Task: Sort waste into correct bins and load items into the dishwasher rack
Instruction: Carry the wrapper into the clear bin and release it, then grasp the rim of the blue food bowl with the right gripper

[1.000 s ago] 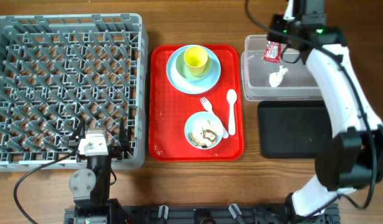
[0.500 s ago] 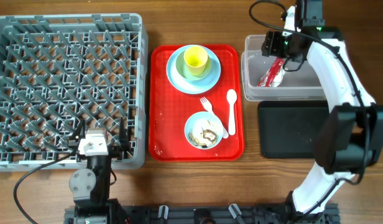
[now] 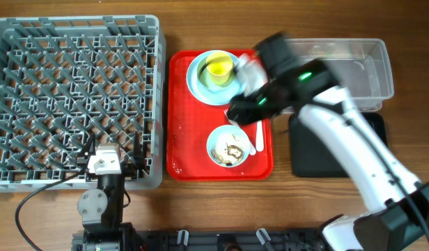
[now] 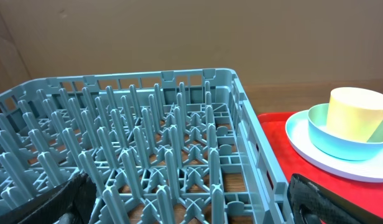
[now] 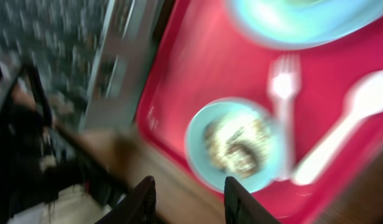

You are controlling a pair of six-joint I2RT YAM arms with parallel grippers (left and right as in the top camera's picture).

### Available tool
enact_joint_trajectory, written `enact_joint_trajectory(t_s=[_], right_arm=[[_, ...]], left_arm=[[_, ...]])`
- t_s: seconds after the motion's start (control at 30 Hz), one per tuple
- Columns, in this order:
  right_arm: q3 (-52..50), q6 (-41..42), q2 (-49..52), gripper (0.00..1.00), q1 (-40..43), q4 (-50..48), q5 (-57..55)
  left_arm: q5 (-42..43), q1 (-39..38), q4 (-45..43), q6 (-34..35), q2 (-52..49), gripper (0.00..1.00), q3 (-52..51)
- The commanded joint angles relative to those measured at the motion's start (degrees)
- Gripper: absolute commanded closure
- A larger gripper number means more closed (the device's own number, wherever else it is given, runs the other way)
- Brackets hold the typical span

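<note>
My right gripper (image 3: 240, 110) is open and empty, motion-blurred above the red tray (image 3: 183, 118). In the right wrist view its fingers (image 5: 188, 200) hover just short of the small white bowl (image 5: 232, 146) holding whitish-brown food scraps (image 3: 230, 150). The white fork (image 5: 281, 121) and spoon (image 5: 341, 134) lie beside that bowl. The yellow cup (image 3: 219, 66) stands in the blue-green bowl (image 4: 337, 134) on the light blue plate (image 3: 197, 87). The clear tub (image 3: 361, 66) is at the far right; the wrapper and paper are hidden by my arm. My left gripper (image 4: 191, 208) is open at the rack's (image 3: 75, 97) near edge.
The black tray (image 3: 371, 136) lies in front of the clear tub, mostly under my right arm. The grey rack fills the left of the table, and the red tray lies between it and the bins. Bare wood shows along the front edge.
My right gripper let go of the red wrapper over the clear tub, then swung left and down over the red tray. The left arm has not moved.
</note>
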State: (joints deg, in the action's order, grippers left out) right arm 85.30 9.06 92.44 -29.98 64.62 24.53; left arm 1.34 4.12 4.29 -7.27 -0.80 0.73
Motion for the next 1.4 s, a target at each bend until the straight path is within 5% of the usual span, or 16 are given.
enact_joint_trajectory(t_s=[0.0, 0.23, 0.7, 1.0, 1.13, 1.23, 1.37], right_arm=[[-7.13, 9.03, 0.46, 0.62, -7.91, -2.27, -8.72], [-19.15, 10.4, 0.92, 0.54, -20.72, -16.44, -21.44], [-23.06, 2.34, 6.03, 0.5, -21.55, -28.17, -24.52], [-23.06, -0.09, 8.02, 0.72, -21.49, -28.17, -23.5], [-23.06, -0.04, 8.07, 0.72, -21.49, -28.55, -23.47], [-22.97, 0.09, 8.07, 0.86, -21.49, -28.74, -23.47], [-22.51, 0.15, 8.07, 0.91, -21.49, -28.37, -23.47]], left_arm=[[-0.35, -0.26, 0.04, -0.7, 0.37, 0.0, -0.39], [-0.35, -0.26, 0.04, -0.7, 0.37, 0.0, -0.39], [-0.35, -0.26, 0.04, -0.7, 0.37, 0.0, -0.39], [-0.35, -0.26, 0.04, -0.7, 0.37, 0.0, -0.39], [-0.35, -0.26, 0.04, -0.7, 0.37, 0.0, -0.39], [-0.35, -0.26, 0.04, -0.7, 0.37, 0.0, -0.39], [-0.35, -0.26, 0.04, -0.68, 0.37, 0.0, -0.39]])
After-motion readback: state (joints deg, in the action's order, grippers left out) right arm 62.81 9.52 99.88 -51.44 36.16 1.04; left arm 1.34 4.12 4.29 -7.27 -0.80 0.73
